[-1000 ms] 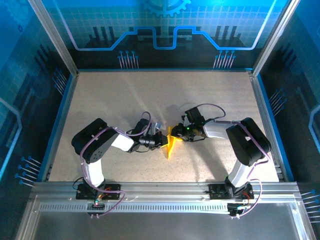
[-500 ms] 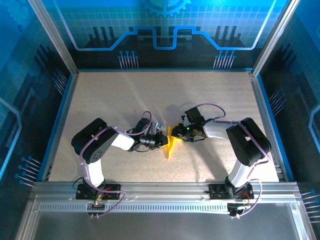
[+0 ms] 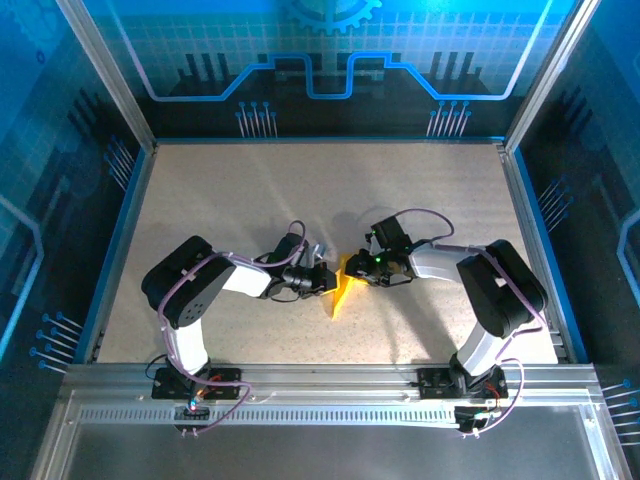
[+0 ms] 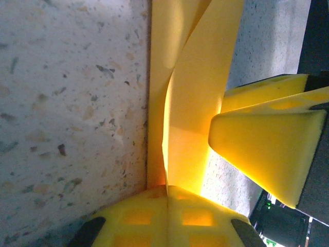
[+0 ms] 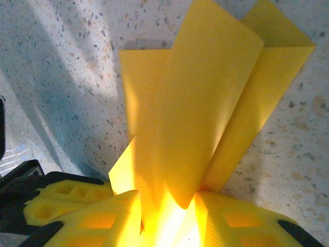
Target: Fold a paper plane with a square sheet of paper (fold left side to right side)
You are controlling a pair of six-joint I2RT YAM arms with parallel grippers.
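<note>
Two robot arms are reaching from the near edge of a speckled worktop [image 3: 250, 200] toward its middle, where they are meeting. Between them, a yellow-orange sheet of paper [image 3: 340, 296], already folded into a narrow creased strip, is pointing one end toward the near side while its layers are lifting off the surface. The left gripper [image 3: 326, 281] is reaching in from the left, its yellow fingers [image 4: 139, 226] pressing together on the paper's edge. The right gripper [image 3: 354, 270] is reaching in from the right, its fingers [image 5: 92, 216] parted around the paper's raised folds, which are fanning out past the fingertips. Beyond the worktop's far edge, a blue panel [image 3: 330, 60] is glowing.
</note>
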